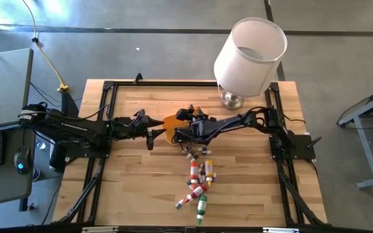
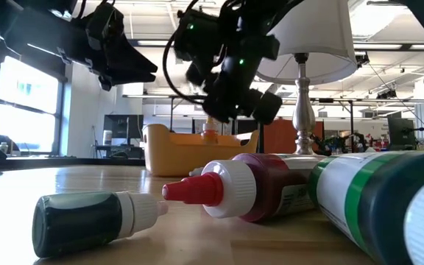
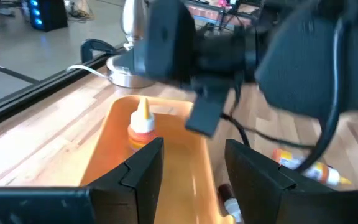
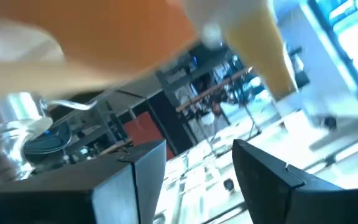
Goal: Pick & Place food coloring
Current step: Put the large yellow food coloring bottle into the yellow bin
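Observation:
An orange tray [image 1: 169, 127] sits mid-table between my two grippers, and one orange food coloring bottle [image 3: 142, 124] with a white collar stands upright in it. Several more food coloring bottles [image 1: 198, 178] lie on their sides on the wood nearer the front edge. In the low view a dark green one [image 2: 87, 221] and a red one [image 2: 234, 193] lie close to the camera. My left gripper [image 1: 153, 134] hovers open just off the tray's left end, above its rim. My right gripper [image 1: 188, 116] hangs open over the tray, its wrist rolled, with nothing between its fingers [image 4: 142, 168].
A table lamp with a white shade [image 1: 248, 55] stands on its metal base [image 1: 232, 100] at the back right, close behind my right arm. A black frame [image 1: 109, 87] borders the table. Bare wood lies at the front left.

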You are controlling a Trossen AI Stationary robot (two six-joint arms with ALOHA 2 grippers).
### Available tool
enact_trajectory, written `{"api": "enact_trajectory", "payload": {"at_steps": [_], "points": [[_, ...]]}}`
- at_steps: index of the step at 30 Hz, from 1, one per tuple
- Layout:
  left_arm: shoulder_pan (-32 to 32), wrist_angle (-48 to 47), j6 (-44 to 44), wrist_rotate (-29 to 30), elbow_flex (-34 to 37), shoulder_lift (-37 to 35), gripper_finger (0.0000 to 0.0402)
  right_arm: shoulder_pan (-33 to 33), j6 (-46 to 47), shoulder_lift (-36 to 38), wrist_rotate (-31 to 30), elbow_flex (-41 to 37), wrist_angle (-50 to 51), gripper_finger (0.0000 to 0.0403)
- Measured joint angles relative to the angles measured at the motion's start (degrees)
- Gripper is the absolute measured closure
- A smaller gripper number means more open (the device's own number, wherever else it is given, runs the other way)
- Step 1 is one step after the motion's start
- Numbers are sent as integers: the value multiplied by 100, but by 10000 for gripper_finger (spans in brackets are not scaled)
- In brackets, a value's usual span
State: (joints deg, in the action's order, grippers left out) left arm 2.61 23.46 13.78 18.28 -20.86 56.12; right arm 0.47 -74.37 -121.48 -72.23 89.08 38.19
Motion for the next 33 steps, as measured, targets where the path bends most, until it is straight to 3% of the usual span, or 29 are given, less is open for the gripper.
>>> {"api": "enact_trajectory", "payload": {"at_steps": [4, 7, 9, 12, 17, 21, 27, 33], "points": [[2, -6, 7, -130, 0, 0, 232, -20, 905, 239, -173, 0, 488, 226], [2, -4, 17, -223, 0, 0, 232, -50, 2129, 487, 75, 2, 1027, 230], [2, -4, 14, -279, 0, 0, 232, -85, 3223, 660, 584, 2, 1543, 231], [2, -86, -2, -281, 0, -2, 232, -130, 4982, 972, 1919, 2, 2251, 231], [1, -545, 4, -58, 2, -2, 232, -173, 7188, 1440, 3596, 2, 2641, 231], [2, -738, 23, -67, 2, 0, 232, -139, 7791, 1709, 4526, 4, 2640, 232], [2, -665, 22, -302, 2, -61, 232, 67, 7902, 1749, 6927, 11, 2202, 249], [2, -701, 46, -359, 2, -160, 232, 483, 7738, 1747, 7307, 11, 2145, 264]]}}
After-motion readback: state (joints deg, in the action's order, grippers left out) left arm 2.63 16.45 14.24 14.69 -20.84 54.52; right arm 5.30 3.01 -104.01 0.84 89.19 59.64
